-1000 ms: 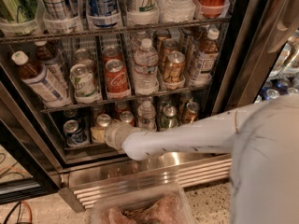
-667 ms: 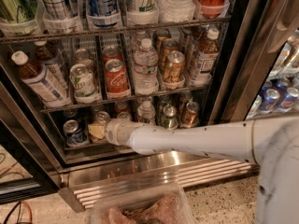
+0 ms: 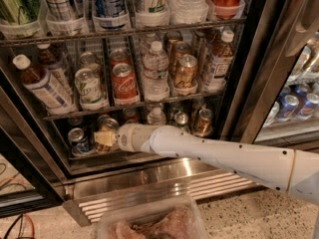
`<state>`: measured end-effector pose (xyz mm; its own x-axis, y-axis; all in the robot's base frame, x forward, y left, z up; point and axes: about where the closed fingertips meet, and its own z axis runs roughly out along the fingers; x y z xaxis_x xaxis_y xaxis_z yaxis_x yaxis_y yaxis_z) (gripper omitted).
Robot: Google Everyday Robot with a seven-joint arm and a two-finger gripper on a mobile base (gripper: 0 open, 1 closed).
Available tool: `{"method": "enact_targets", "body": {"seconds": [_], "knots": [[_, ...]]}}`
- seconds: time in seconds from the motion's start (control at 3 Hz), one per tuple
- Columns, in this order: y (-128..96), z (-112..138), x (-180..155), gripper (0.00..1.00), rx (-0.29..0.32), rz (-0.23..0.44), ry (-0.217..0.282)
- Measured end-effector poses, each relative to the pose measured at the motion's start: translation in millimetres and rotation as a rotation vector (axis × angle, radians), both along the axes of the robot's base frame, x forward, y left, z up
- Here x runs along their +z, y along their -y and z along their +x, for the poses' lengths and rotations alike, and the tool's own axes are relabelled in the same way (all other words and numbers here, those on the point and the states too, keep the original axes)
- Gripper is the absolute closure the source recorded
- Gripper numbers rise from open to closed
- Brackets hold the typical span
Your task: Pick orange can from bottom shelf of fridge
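The fridge (image 3: 234, 83) stands open in front of me. On its bottom shelf (image 3: 99, 158) a can with a silver top (image 3: 108, 124) stands in the second lane from the left; orange-brown shows low on its body, which is mostly hidden. My gripper (image 3: 102, 138) is at the front of this can, at body height, with the white arm reaching in from the right. A second copper-orange can (image 3: 203, 122) stands at the right end of the same shelf, clear of the arm.
A blue can (image 3: 77, 139) stands just left of the gripper. The middle rack holds a red cola can (image 3: 124, 83), a pale green can (image 3: 88, 86) and a water bottle (image 3: 156, 71). Below are the ribbed steel base (image 3: 149, 190) and a clear plastic tub (image 3: 149, 223).
The arm has swung out to the right and lower, with the gripper still at the bottom shelf. The gripper has risen a little, up against the can in the second lane.
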<state>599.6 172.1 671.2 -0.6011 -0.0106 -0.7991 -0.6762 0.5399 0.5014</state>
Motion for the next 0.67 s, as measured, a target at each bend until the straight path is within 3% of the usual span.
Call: {"method": "enact_targets", "body": {"seconds": [0.33,0.67], "knots": [[-1.4,-5.2,-3.3,1.00,0.018,-0.011,-0.012],[1.5,-13.1,-7.9,1.00,0.024,0.002,-0.057]]}}
